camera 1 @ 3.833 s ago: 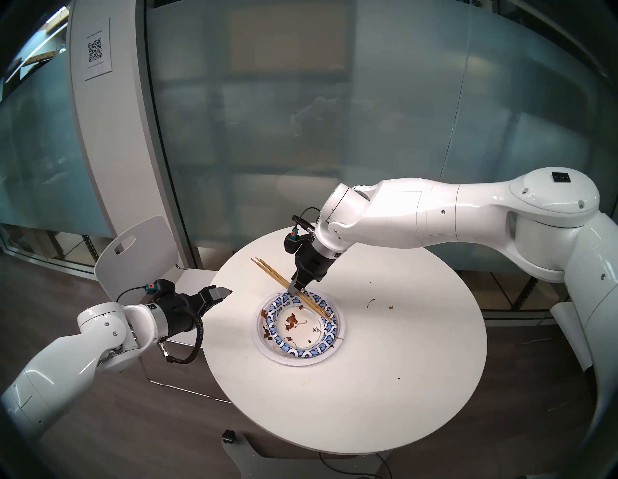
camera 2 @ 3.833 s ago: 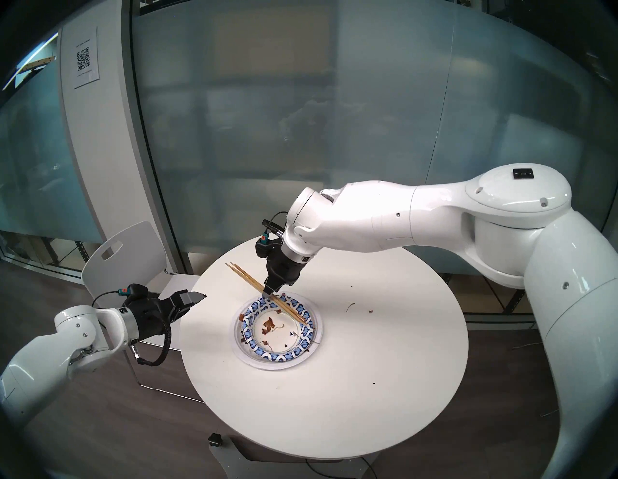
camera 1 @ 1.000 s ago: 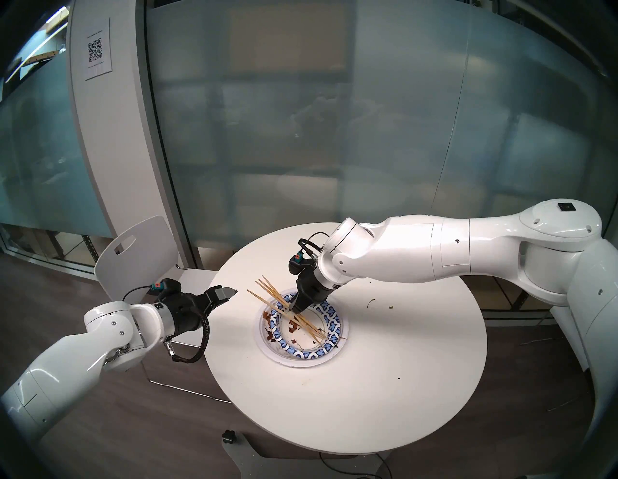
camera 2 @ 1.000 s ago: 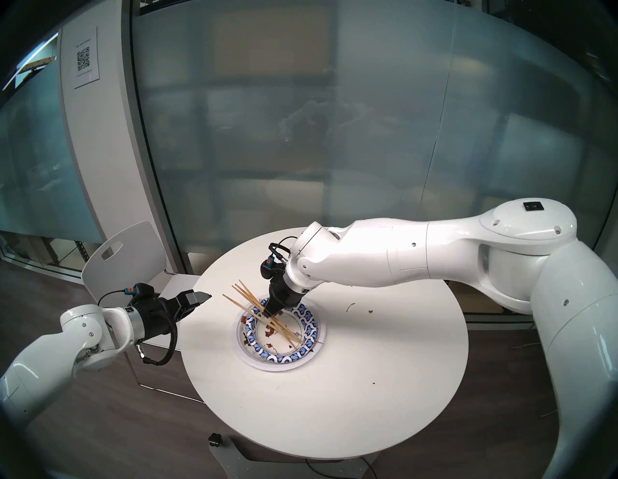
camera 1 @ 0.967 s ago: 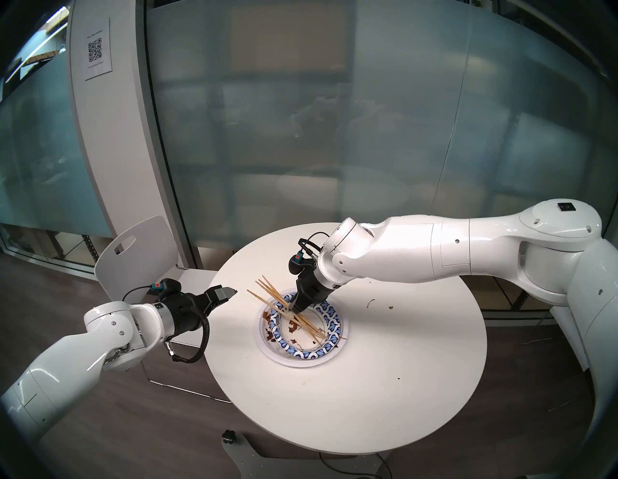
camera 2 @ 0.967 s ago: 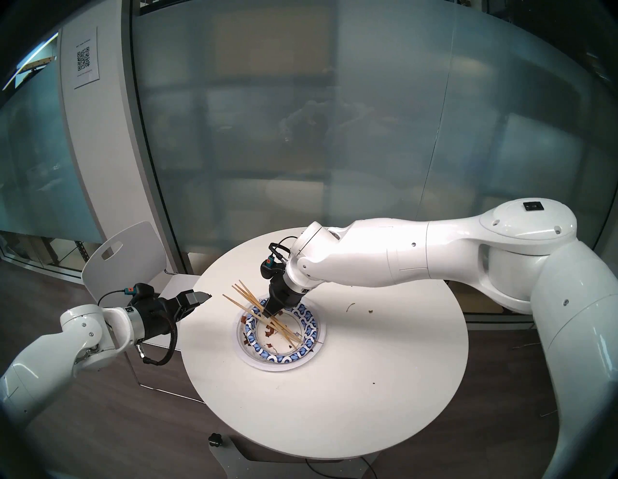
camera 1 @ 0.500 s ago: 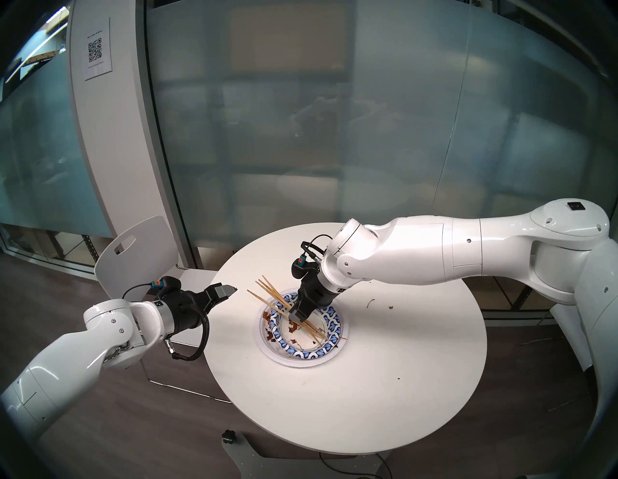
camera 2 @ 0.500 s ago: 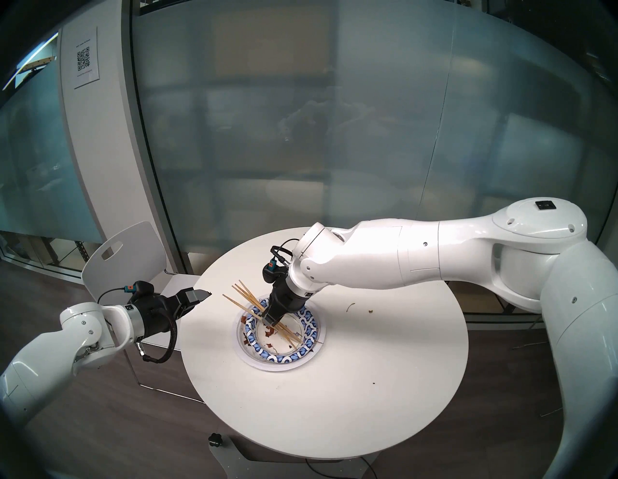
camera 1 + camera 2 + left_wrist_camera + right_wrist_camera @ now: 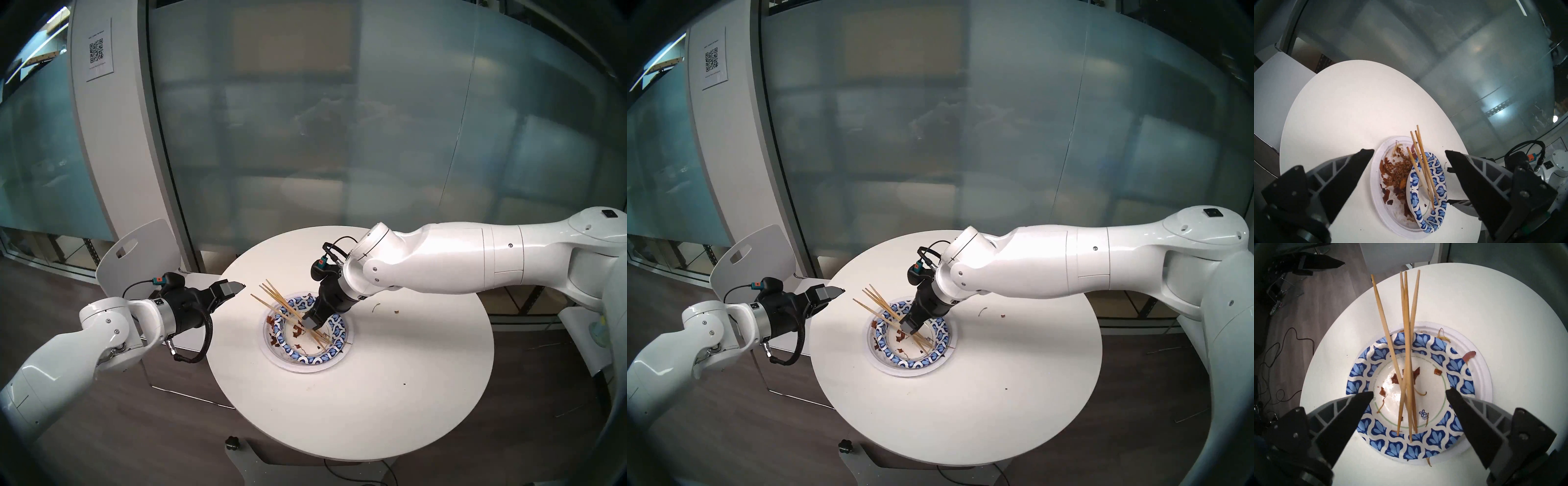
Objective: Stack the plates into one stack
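The stack stands mid-table: a blue-patterned plate [image 9: 325,356] [image 9: 1359,370] sits on a wider white plate [image 9: 268,353] [image 9: 1481,372]. In the left wrist view the blue plate [image 9: 1439,171] sits off-centre and tilted, beside brown food scraps [image 9: 1398,169] on the white plate [image 9: 1373,178]. Several wooden chopsticks [image 9: 274,298] [image 9: 1407,327] lie across the blue plate, their far ends sticking out over its left rim. My right gripper [image 9: 314,322] [image 9: 1410,392] hovers open just above them, holding nothing. My left gripper [image 9: 234,288] [image 9: 1409,151] hangs open and empty at the table's left edge.
The round white table [image 9: 373,390] carries a few crumbs [image 9: 395,310] at its right. A white chair [image 9: 135,258] stands behind my left arm. A frosted glass wall runs close behind the table.
My right gripper has opened, let go of the chopsticks and shifted right along them; the chopsticks stay in the blue plate. My left arm has barely moved.
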